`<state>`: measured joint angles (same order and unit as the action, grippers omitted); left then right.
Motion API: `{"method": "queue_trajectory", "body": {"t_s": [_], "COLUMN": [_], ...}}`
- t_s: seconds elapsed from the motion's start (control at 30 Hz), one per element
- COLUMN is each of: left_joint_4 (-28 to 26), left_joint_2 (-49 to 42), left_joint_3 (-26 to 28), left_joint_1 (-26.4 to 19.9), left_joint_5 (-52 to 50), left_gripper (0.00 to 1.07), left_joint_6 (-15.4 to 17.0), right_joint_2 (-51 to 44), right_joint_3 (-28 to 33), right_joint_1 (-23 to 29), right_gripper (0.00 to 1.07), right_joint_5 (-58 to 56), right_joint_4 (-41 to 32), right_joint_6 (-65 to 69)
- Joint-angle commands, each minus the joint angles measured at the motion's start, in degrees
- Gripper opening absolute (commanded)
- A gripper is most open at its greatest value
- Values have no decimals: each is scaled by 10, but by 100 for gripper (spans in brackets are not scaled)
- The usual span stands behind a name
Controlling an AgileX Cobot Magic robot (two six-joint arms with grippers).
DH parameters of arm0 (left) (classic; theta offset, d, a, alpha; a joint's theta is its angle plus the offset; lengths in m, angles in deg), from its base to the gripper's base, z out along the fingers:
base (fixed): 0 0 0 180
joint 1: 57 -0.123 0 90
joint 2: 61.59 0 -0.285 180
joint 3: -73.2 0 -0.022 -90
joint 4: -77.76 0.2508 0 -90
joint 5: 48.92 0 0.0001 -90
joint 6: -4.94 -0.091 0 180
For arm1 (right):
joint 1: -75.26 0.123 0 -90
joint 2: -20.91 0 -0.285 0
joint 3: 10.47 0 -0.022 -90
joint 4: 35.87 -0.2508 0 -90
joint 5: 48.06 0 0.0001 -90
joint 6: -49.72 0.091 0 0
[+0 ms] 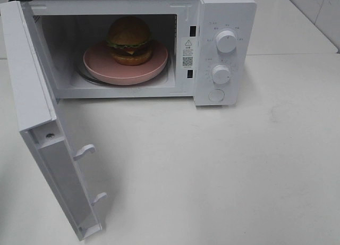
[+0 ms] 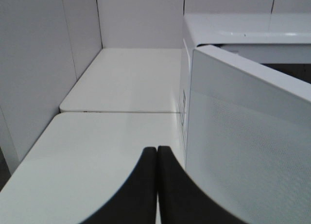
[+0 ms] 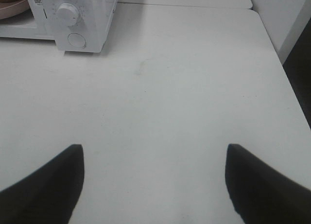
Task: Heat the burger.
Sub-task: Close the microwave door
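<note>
While the burger sits inside the microwave, left gripper is closed; right gripper spread.

The burger sat upright at the middle of a pink plate inside the white microwave, whose door stood open. Its glossy golden-brown bun capped frilly green lettuce, a dark patty and the lower bun, stacked level.

Bright, even light (wrist views softly blurred).
</note>
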<state>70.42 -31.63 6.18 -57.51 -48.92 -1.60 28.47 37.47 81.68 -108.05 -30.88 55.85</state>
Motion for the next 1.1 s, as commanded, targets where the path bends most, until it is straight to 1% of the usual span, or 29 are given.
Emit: {"method": "queue_trajectory", "body": {"t_s": [0.03,0.13,0.2,0.23,0.27,0.33,0.37,0.43,0.47,0.5,0.53,0.57,0.6,0.63,0.67,0.7,0.73,0.77,0.8,0.83,0.87,0.9,0.93,0.97,1.0,1.03,1.07,1.1], "left_joint_4": [-6,-6,-5,-5,-5,-5,-5,-5,5,5,15,36,36,55,55,68,103,127,127,173,173,218,236,236,271,285,285,299], "left_joint_2": [4,25,66,66,105,121,159,173,207,207,223,249,249,273,273,286,308,319,319,339,339,359,368,368,392,405,405,431], "left_joint_3": [-9,-10,-10,-10,-10,-10,-10,-10,-10,-10,-10,-10,-10,-10,-10,-10,-10,-10,-10,-10,-10,-10,-10,-10,-9,-9,-9,-9], "left_joint_1": [2,2,2,2,2,2,2,2,2,2,2,2,2,2,2,2,2,2,2,2,2,2,2,2,2,2,2,2], "left_joint_5": [-50,-54,-72,-72,-93,-103,-127,-140,-167,-167,-179,-200,-200,-221,-221,-232,-256,-270,-270,-301,-301,-329,-344,-344,-379,-395,-395,-423], "left_gripper": [0,0,0,0,0,0,0,0,0,0,0,0,0,0,0,0,0,0,0,0,0,0,0,0,0,0,0,0], "left_joint_6": [-1,-1,-1,-1,-1,1,6,10,21,21,28,47,47,76,76,97,136,153,153,182,182,212,225,225,249,258,258,266], "right_joint_2": [-15,-15,-15,-15,-15,-15,-15,-15,-15,-15,-15,-15,-15,-15,-15,-15,-15,-15,-15,-15,-15,-15,-15,-15,-15,-15,-15,-15], "right_joint_3": [1,1,1,1,1,1,1,1,1,1,1,1,1,1,1,1,1,1,1,1,1,1,1,1,1,1,1,1], "right_joint_1": [-3,-3,-3,-3,-3,-3,-3,-3,-3,-3,-3,-3,-3,-3,-3,-3,-3,-3,-3,-3,-3,-3,-3,-3,-3,-3,-3,-3], "right_gripper": [76,76,76,76,76,76,76,76,76,76,76,76,76,76,76,76,76,76,76,76,76,76,76,76,76,76,76,76], "right_joint_5": [3,3,3,3,3,3,3,3,3,3,3,3,3,3,3,3,3,3,3,3,3,3,3,3,3,3,3,3], "right_joint_4": [-2,-2,-2,-2,-2,-2,-2,-2,-2,-2,-2,-2,-2,-2,-2,-2,-2,-2,-2,-2,-2,-2,-2,-2,-2,-2,-2,-2], "right_joint_6": [-5,-5,-5,-5,-5,-5,-5,-5,-5,-5,-5,-5,-5,-5,-5,-5,-5,-5,-5,-5,-5,-5,-5,-5,-5,-5,-5,-5]}}
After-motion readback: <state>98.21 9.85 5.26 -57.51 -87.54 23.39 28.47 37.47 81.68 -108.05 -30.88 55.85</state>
